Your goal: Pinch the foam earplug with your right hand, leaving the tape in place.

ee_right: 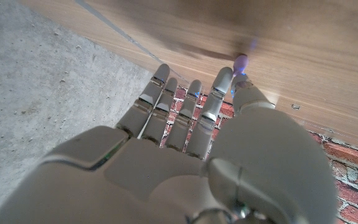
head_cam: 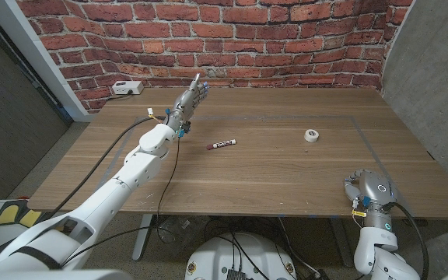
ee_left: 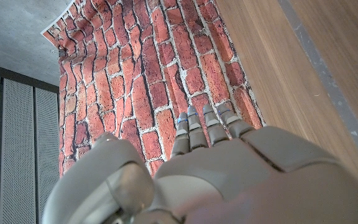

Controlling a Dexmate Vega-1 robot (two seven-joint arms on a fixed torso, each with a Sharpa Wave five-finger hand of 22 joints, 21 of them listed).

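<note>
Marker (head_cam: 222,144): lies mid-desk, untouched. Tape (head_cam: 311,135): sits apart toward the right edge, clear of any reach. Right hand (head_cam: 366,189): at the near right corner, thumb and index finger pinching the earplug. Left hand (head_cam: 190,99): raised near the far edge, fingers released.

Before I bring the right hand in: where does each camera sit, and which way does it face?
Head view: on the robot's head, looking down over the wooden table and the white tape roll; both arms show, left hand raised near the red brick wall, right hand at the near edge.
Left wrist view: at the left wrist, on the palm side, facing the brick wall and table.
Right wrist view: at the right wrist, on the palm side, facing the table and grey concrete wall.
Shared: all three show table and brick.
</note>
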